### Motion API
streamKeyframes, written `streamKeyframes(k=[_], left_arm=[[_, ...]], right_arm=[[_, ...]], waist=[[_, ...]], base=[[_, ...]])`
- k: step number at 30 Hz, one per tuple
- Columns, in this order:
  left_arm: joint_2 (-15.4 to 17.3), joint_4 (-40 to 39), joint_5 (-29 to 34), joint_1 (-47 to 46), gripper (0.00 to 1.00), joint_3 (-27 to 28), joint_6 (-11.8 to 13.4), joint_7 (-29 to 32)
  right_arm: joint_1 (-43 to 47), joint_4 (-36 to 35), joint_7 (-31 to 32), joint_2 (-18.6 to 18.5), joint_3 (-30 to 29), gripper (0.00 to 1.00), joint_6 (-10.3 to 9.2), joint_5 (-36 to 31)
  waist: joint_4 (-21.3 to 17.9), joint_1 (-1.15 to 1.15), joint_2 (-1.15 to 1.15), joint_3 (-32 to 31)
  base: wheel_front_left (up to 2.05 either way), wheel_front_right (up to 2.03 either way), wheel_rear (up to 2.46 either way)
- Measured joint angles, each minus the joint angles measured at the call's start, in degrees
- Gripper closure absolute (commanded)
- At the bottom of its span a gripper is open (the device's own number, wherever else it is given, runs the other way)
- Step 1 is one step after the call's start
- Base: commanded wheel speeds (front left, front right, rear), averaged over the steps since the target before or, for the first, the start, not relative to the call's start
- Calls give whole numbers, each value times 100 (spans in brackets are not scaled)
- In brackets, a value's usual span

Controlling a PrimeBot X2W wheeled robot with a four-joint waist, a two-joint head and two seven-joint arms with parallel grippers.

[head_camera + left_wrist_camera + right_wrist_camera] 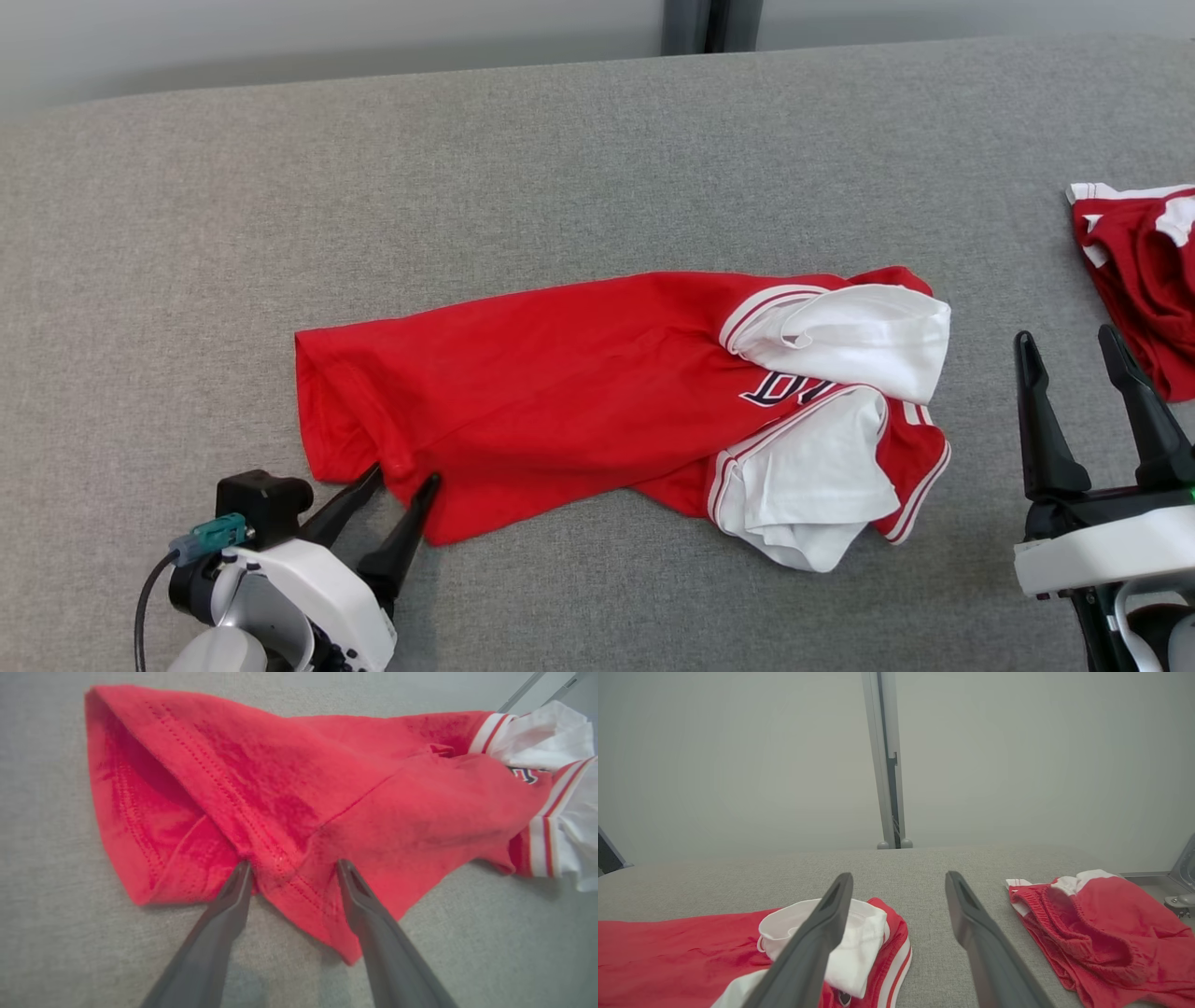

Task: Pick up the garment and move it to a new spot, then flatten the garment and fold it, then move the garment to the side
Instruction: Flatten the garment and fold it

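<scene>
left gripper: near table edge, fingers wide, tips astride the hem | right gripper: near edge, wide, empty | garment: mid-table, crumpled; likely light, limp; pinch doubled hem corner

Printed across the chest of the crumpled red fabric jersey with white striped sleeves: navy block lettering with a white outline. Lay mostly buried under the folded sleeves. Gave up only a fragment in the head view, perhaps a "D" followed by part of another letter. Could not be made out as a whole word. Showed again in the left wrist view as a dark sliver, too small to read.
</scene>
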Motion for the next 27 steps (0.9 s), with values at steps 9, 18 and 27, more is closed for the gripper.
streamKeyframes(k=[9,18,27], left_arm=[[200,-181,-1,-99,100,-180,-1,-244],[269,-388,18,-148,100,-187,21,-263],[298,-446,21,-273,100,-207,34,-298]], right_arm=[[-16,59,19,-3,11,0,0,-7],[-402,906,286,-534,549,0,0,148],[-1258,2192,148,-808,1139,61,0,550]], waist=[[65,0,0,-36],[133,0,0,23],[260,0,0,208]], base=[[0,0,0],[0,0,0],[0,0,0]])
